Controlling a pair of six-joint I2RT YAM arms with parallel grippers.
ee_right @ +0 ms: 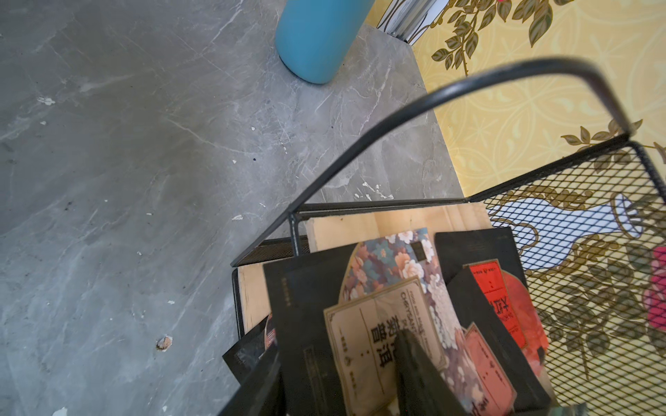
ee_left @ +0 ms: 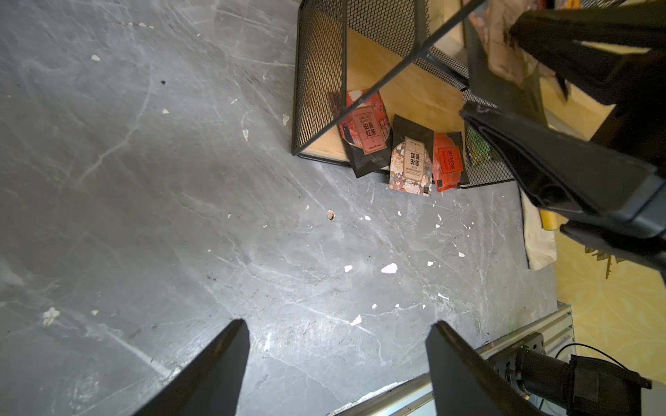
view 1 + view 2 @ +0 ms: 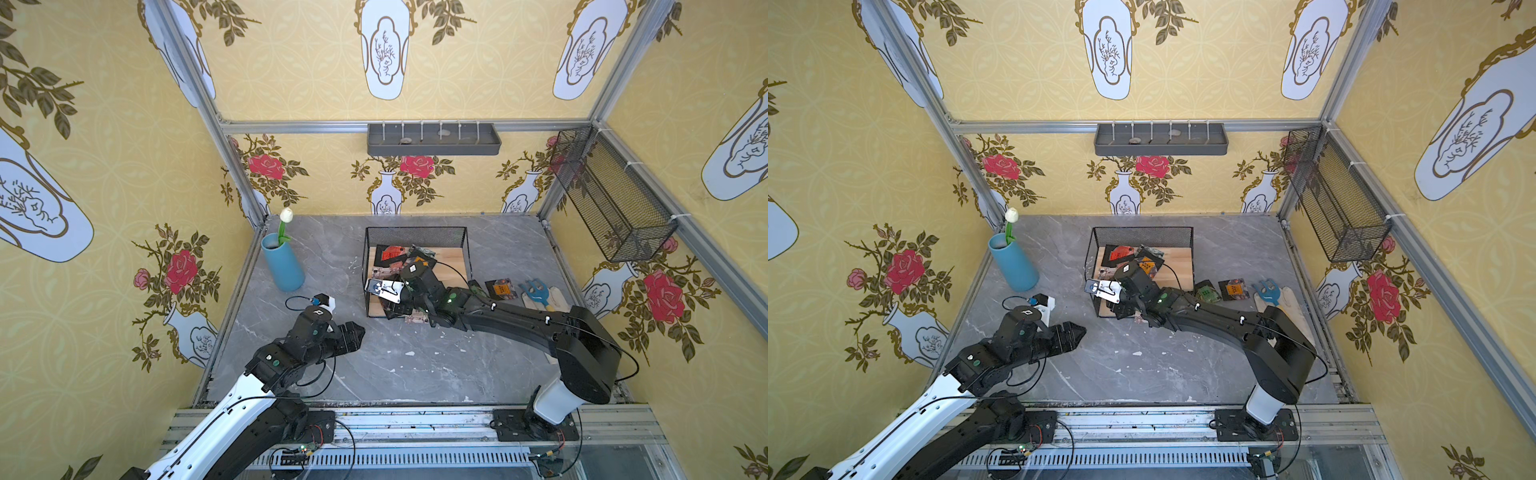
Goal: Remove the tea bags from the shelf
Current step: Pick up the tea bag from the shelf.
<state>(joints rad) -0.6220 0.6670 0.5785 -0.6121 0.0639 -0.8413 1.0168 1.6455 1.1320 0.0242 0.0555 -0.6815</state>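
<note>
The shelf stands mid-table, with black mesh walls and wooden boards. Several tea bags lie piled on its top board. Three more stick out over the front of the lower board. Two tea bags lie on the table to the right of the shelf. My right gripper is at the shelf's front left corner. Its fingers are partly closed, with a beige-labelled floral tea bag lying under and between them; no firm grip shows. My left gripper hovers open and empty over bare table, left of the shelf.
A blue vase holding a white flower stands at the back left. A blue hand rake lies on a pale cloth right of the shelf. A grey tray hangs on the back wall and a black mesh basket on the right wall.
</note>
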